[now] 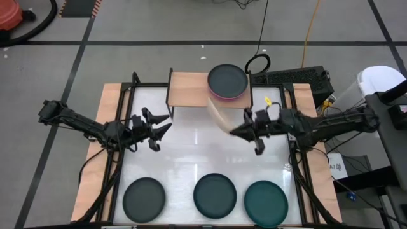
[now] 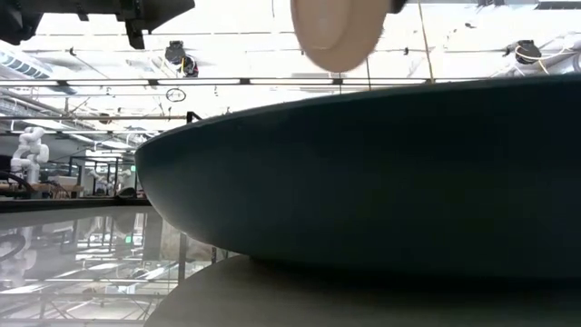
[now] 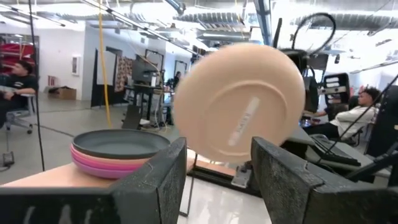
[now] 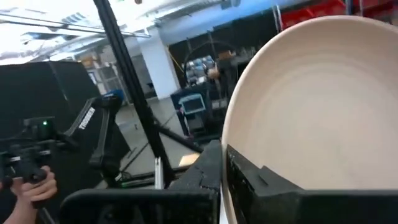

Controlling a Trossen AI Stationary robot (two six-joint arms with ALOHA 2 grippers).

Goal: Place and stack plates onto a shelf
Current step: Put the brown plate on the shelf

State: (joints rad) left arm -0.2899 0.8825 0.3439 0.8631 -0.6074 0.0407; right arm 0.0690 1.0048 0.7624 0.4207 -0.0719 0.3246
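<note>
- Beige plate (image 1: 219, 116), the piece in play, hangs above the white tabletop (image 1: 191, 152) tipped nearly on edge, its underside facing the left arm and its rim pinched by the right gripper (image 1: 245, 130).
- From that gripper the plate reaches toward table centre; the stack on the shelf lies just beyond it, toward the table's far edge.
- On the right half of the light-wood shelf (image 1: 187, 89) sits the stack (image 3: 118, 155): magenta and pink plates topped by a dark grey plate (image 1: 227, 79). The shelf's left half is bare.
- As I judge it, the coming move turns on levelling the plate and carrying it the short way over the stack; the right arm is much the nearer.
- Left gripper (image 1: 158, 127) waits over the table's left side, fingers spread, holding nothing.
- Along the near edge three plates lie flat: a dark grey one (image 1: 144, 198), a dark teal one (image 1: 215, 195) and a brighter teal one (image 1: 266, 201).
</note>
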